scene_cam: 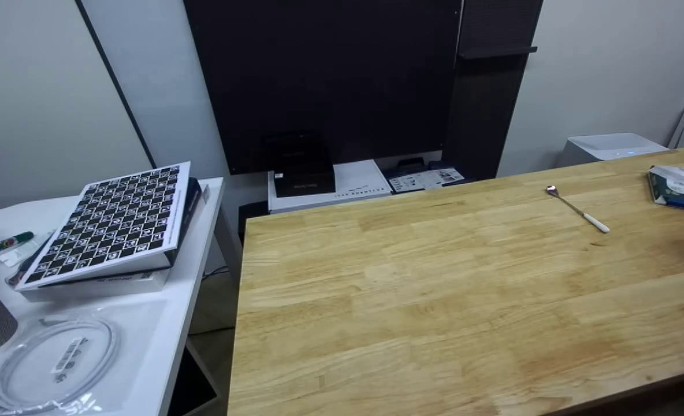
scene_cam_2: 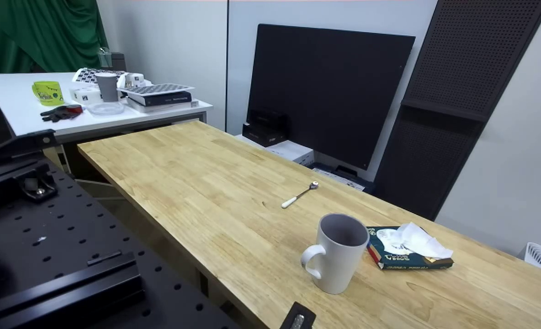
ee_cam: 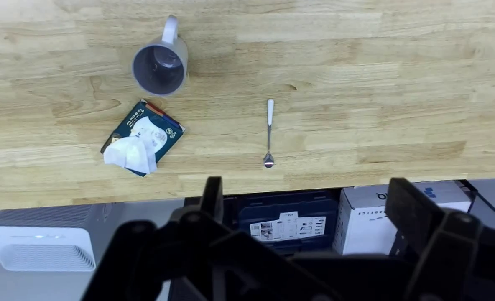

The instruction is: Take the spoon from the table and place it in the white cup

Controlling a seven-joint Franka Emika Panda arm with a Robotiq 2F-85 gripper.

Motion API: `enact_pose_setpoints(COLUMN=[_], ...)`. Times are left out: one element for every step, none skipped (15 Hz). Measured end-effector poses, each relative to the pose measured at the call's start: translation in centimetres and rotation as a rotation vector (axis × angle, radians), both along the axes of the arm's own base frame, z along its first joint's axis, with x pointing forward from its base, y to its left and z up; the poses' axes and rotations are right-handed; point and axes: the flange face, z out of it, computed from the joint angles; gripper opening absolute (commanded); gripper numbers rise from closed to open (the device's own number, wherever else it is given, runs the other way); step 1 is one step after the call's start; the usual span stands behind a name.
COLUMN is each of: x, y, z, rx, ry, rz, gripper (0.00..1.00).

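wrist view: fingers blurred, covering part of the white box. in an exterior view tissue pack runs off the right edge. in an exterior view a black part is cut by the bottom edge, can't tell what.

The spoon lies on the tabletop near the long edge by the wall, bowl toward it, closer than the cup to the short edge by the side table. Between the cup and that long edge lies the tissue pack, just clear of the cup, I'd say.
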Motion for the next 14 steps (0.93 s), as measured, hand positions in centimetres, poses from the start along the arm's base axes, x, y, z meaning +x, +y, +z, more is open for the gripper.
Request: enact_pose_setpoints(x=[1.0,2.0,3.1,4.2,5.4,6.6,7.7,8.8,9.8,10.7,11.6,12.4,13.1,13.8], y=[-0.2,-0.3,-0.4,-0.4,-0.4,-0.2,0.1,0.4,0.9,1.3,1.7,2.2,2.6,3.0], z=[-0.5,-0.9,-1.2,-1.5,-1.6,-1.8,-2.2,-2.6,-3.3,-3.9,-4.7,-5.5,-6.4,-7.2], rx=[0.000,0.001,-0.002,-0.005,-0.010,-0.014,-0.019,-0.024,-0.030,-0.036,-0.040,-0.043,-0.046,-0.048], ry=[0.009,0.017,0.024,0.027,0.025,0.018,0.010,0.007,0.007,0.008,0.012,0.016,0.021,0.025], rz=[-0.001,-0.001,-0.001,0.000,0.003,0.005,0.009,0.014,0.020,0.026,0.030,0.032,0.036,0.037], gripper=[1.00,1.00,1.00,1.00,1.00,1.00,1.00,1.00,1.00,1.00,1.00,1.00,1.00,1.00])
